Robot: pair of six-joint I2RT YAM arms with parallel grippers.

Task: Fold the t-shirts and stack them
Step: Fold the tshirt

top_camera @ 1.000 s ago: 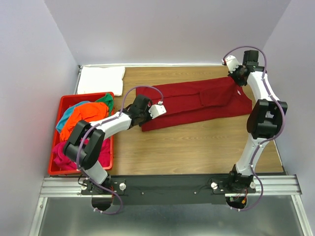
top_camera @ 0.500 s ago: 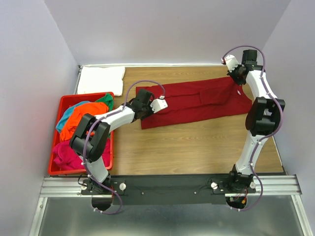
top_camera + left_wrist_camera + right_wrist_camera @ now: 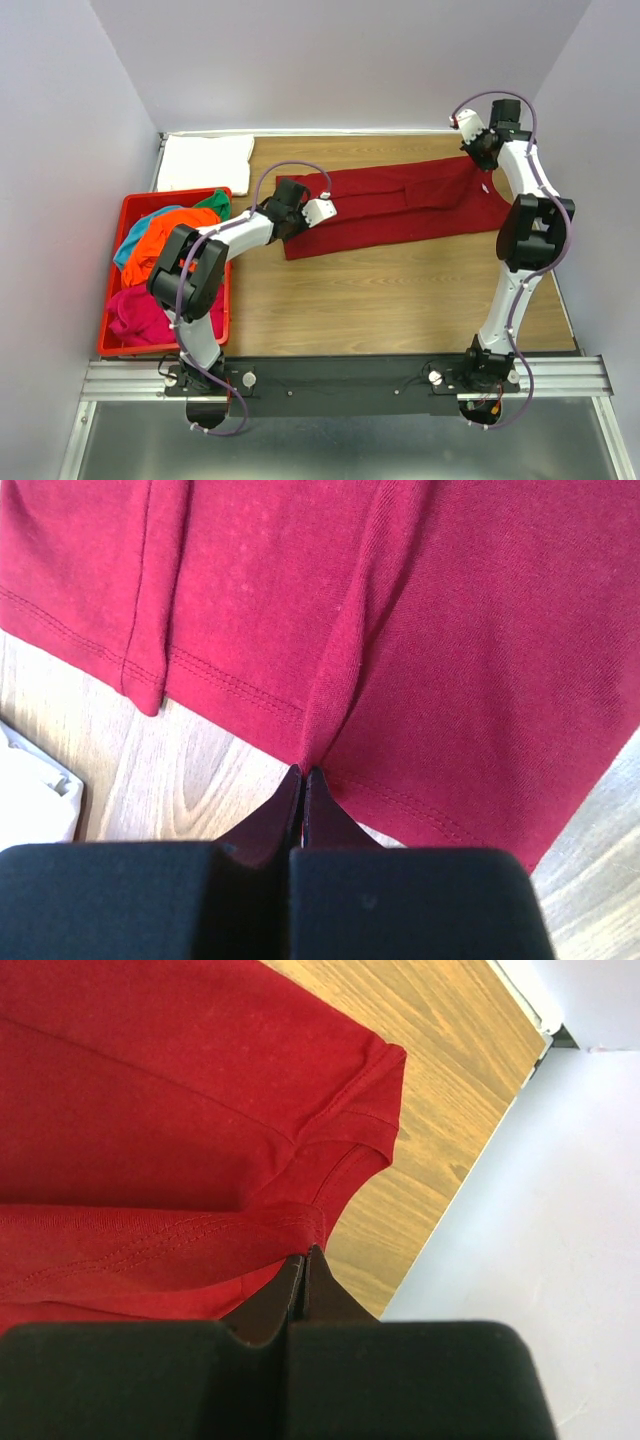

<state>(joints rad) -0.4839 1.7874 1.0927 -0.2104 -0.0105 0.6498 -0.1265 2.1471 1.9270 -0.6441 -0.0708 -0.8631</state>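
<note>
A dark red t-shirt (image 3: pixel 400 205) lies stretched left to right across the far half of the wooden table. My left gripper (image 3: pixel 292 218) is shut on its left hem, which bunches into a ridge at the closed tips (image 3: pixel 303 770). My right gripper (image 3: pixel 487 172) is shut on the shirt's right end by the neckline, its tips (image 3: pixel 304 1252) pinching a folded band of cloth. A white t-shirt (image 3: pixel 205 162) lies folded at the far left corner. Orange (image 3: pixel 170 232), magenta (image 3: pixel 135 310), teal (image 3: pixel 128 250) and green (image 3: pixel 215 203) shirts are piled in the bin.
A red plastic bin (image 3: pixel 150 350) stands at the left edge of the table. The table's far right edge (image 3: pixel 520 1020) and the wall are close to my right gripper. Bare wood (image 3: pixel 400 300) lies between the shirt and the arm bases.
My left gripper has moved away from the bases toward the far side, drawing the hem with it. My right gripper has shifted slightly toward the back. The shirt's near edge sits farther back.
</note>
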